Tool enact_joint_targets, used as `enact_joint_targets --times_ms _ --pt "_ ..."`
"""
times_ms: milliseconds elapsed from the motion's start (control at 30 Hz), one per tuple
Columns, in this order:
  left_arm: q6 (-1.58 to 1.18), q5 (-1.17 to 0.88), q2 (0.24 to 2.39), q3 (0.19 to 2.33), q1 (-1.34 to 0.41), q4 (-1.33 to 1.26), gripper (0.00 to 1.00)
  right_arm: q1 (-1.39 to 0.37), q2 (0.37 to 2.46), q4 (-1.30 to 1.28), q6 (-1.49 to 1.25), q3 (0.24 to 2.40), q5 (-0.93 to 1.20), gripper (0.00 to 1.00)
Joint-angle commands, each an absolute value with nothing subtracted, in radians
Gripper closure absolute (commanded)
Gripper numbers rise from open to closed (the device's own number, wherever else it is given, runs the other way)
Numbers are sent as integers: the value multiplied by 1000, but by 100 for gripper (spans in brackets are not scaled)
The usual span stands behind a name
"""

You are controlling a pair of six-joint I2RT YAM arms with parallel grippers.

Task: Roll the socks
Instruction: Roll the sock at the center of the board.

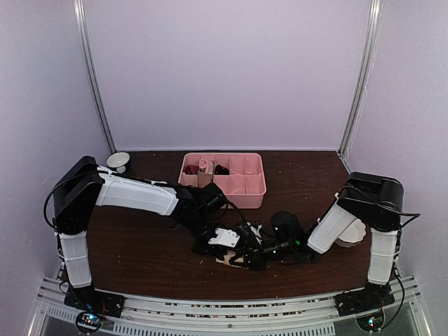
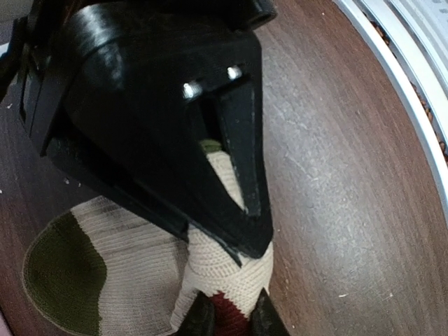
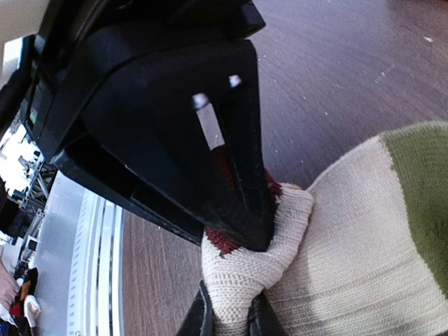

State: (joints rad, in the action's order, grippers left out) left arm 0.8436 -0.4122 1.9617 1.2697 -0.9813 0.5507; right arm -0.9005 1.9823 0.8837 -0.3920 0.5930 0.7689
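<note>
At the far left of the counter (image 1: 140, 259) I see a white bowl (image 1: 117, 162), with the pink tray (image 1: 246, 187) at the back middle. Toward the front edge, my left claw (image 2: 241, 241) is clenched on a beige fold of the striped sock (image 2: 140, 245), which lies on the wood between both arms. Just right of it, my right claw (image 3: 241, 234) is clamped on the sock's maroon-marked end, close to the left claw.
</note>
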Motion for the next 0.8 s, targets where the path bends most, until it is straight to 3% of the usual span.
enact_joint_targets --times_ms 0,267,300,333,367,533,767 --pt "817 -432 2025 1286 -970 631 88 -895 1983 623 -398 519 674 84" --pt "814 -507 2088 1341 -930 769 87 -894 1847 681 -347 446 462 69" --pt "815 -512 2091 1342 -928 783 87 -895 1830 681 -341 436 437 60" --pt "817 -519 2090 1342 -926 793 86 -895 1811 680 -334 427 409 11" --pt "819 -529 2089 1341 -924 806 86 -896 1790 683 -328 415 383 1" --pt "814 -565 2080 1352 -919 866 85 -895 1665 698 -300 341 214 0" --pt "800 -607 2086 1371 -903 920 85 -905 1355 796 -386 193 -186 0"
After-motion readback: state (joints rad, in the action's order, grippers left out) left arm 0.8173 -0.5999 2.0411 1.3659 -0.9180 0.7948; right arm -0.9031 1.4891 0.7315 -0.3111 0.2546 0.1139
